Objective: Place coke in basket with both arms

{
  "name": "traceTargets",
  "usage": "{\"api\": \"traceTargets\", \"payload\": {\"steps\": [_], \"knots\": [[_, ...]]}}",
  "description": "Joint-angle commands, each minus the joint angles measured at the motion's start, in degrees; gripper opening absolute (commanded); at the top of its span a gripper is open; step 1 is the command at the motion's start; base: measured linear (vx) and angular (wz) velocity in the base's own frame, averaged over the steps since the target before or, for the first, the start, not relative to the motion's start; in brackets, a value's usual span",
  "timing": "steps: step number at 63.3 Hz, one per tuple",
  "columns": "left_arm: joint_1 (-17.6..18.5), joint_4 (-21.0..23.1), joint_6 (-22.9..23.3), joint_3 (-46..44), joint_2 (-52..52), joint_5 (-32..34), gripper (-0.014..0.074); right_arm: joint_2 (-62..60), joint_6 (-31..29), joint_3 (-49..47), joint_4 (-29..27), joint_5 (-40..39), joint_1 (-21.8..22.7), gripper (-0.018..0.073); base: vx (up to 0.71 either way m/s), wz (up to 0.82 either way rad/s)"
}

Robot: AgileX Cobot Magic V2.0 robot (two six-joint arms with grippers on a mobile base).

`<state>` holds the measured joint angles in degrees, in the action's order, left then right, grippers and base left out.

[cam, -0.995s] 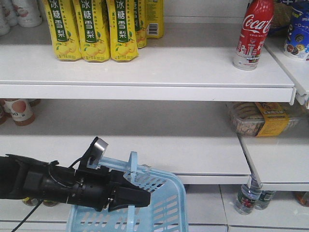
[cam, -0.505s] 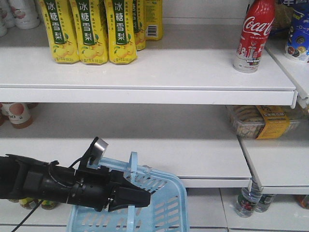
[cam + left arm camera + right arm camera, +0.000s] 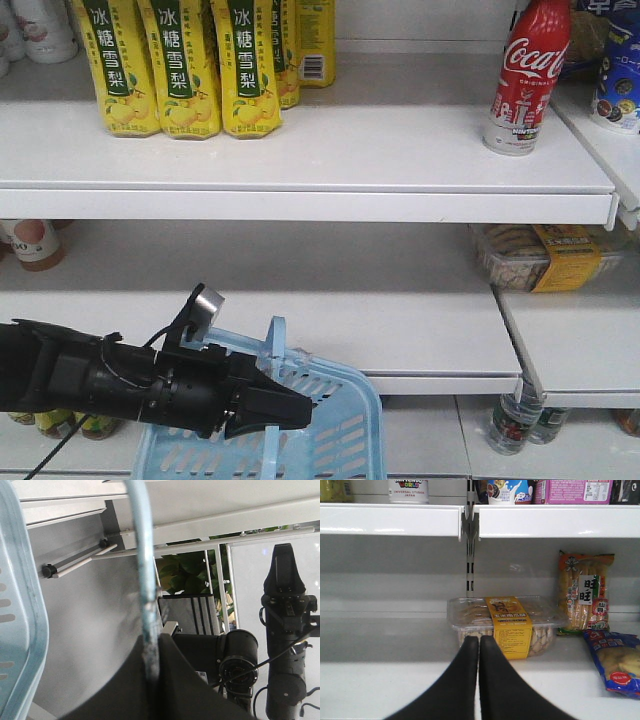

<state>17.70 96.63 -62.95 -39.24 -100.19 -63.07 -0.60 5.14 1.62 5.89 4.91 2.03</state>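
The coke (image 3: 525, 78) stands upright at the right end of the upper shelf, with a red cap and label and a grey lower band. Its grey base (image 3: 408, 492) shows at the top left of the right wrist view. The light blue basket (image 3: 335, 435) hangs at the bottom centre. My left gripper (image 3: 300, 408) is shut on its hoop handle (image 3: 275, 345). From the left wrist, the handle (image 3: 144, 580) runs up from between the jaws of the left gripper (image 3: 152, 652). My right gripper (image 3: 479, 642) is shut on nothing and points at the middle shelf.
Yellow drink cartons (image 3: 180, 70) stand at the upper shelf's left. A clear snack box with a yellow label (image 3: 505, 625) lies just beyond my right gripper, beside snack bags (image 3: 584, 595) and a blue bag (image 3: 616, 662). Small bottles (image 3: 515, 415) stand below the lowest shelf.
The shelves and their goods have slid slightly down and left in the front view. My left arm holds the same spot in the frame, still gripping the basket handle.
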Motion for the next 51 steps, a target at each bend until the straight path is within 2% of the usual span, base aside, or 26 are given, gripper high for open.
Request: {"api": "traceTargets", "payload": {"steps": [1, 51], "knots": [[0.2, 5.4, -0.5, -1.1, 3.0, -4.6, -0.0006, -1.1, -0.3, 0.6, 0.5, -4.1, 0.2, -0.0008, 0.02, 0.00], [0.2, 5.4, -0.5, -1.1, 3.0, -4.6, -0.0006, -1.1, -0.3, 0.6, 0.5, -4.1, 0.2, -0.0008, 0.02, 0.00]]}}
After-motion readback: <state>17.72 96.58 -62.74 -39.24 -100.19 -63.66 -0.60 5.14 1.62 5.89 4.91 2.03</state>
